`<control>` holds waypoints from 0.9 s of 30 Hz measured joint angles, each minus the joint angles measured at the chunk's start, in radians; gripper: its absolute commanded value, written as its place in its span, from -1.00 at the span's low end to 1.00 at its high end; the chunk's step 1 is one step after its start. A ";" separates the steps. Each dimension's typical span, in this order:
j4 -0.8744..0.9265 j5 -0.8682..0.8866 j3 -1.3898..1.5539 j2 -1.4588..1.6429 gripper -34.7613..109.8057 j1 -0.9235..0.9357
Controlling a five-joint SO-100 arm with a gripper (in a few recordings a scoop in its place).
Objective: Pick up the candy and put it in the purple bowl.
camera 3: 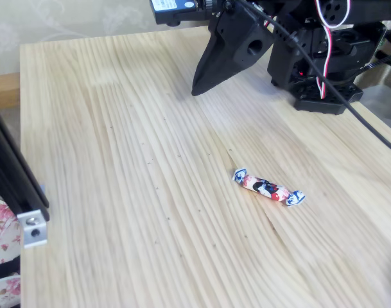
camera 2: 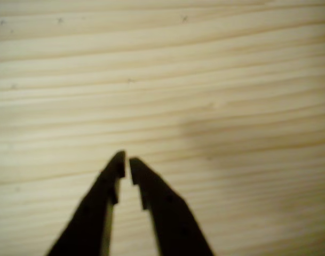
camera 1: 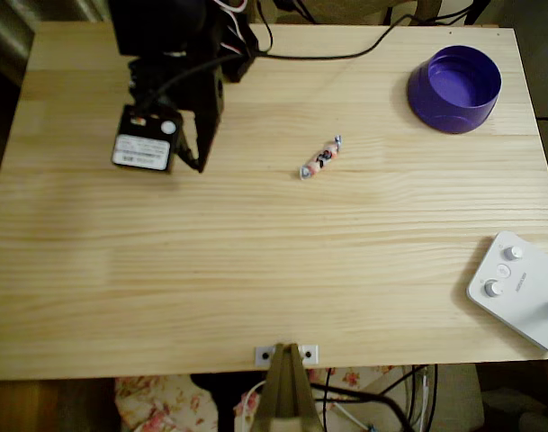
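Observation:
The candy is a small wrapped sweet, pinkish-orange with twisted pale ends, lying on the bare wood near the table's middle. The purple bowl stands at the far right corner in the overhead view, with nothing inside it. My black gripper hangs over the wood at the far left of the overhead view, well away from the candy. Its fingertips are almost touching, with nothing between them.
A white control box with knobs lies at the near right edge in the overhead view. The arm's black base and its cables sit at the table's far side. A metal bracket is clamped to the near edge.

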 measured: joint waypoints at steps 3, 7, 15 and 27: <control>0.000 0.000 0.000 0.000 -0.54 0.000; 0.000 0.000 0.000 0.000 -0.54 0.000; 0.002 0.000 0.000 0.000 -0.53 -0.003; 0.002 -0.058 0.000 0.000 -0.53 -0.064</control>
